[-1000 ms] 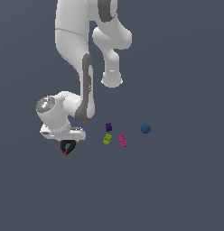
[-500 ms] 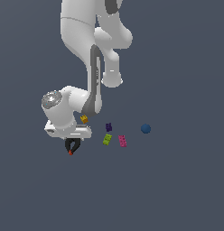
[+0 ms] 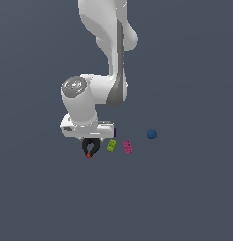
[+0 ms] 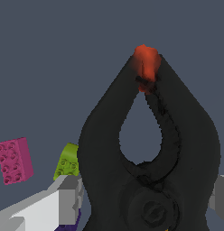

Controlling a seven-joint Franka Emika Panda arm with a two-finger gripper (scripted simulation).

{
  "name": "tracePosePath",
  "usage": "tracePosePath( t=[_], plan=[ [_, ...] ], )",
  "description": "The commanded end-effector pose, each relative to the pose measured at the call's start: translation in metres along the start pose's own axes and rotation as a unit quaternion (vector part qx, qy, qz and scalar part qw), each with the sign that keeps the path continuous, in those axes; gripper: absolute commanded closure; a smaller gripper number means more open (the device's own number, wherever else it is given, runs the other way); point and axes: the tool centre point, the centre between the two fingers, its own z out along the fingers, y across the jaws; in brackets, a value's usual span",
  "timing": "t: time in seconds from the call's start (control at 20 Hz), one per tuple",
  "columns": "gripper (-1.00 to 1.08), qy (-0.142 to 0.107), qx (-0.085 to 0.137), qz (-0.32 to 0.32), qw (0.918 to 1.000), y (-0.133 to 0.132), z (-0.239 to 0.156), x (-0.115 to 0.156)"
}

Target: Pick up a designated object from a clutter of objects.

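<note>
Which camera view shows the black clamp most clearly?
The wrist view: the black clamp fills the picture, with both curved arms and the red-orange tip plain. In the exterior view it is small and dark under the gripper.

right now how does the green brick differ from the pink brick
The green brick is lime and lies nearer the gripper and its black spring clamp; the pink brick is magenta and lies farther toward the exterior view's right. In the wrist view the green brick is partly hidden behind the clamp, while the pink brick shows whole. Both are small studded toy bricks.
</note>
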Motion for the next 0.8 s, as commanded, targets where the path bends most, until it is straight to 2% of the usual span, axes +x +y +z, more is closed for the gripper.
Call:
tracePosePath(
  t=[0.0, 0.75],
  plan=[
    [1.08, 0.001, -0.001, 0.000, 1.0000, -0.025, -0.022, 0.003],
    [1.08, 0.001, -0.001, 0.000, 1.0000, -0.173, -0.149, 0.022]
  ],
)
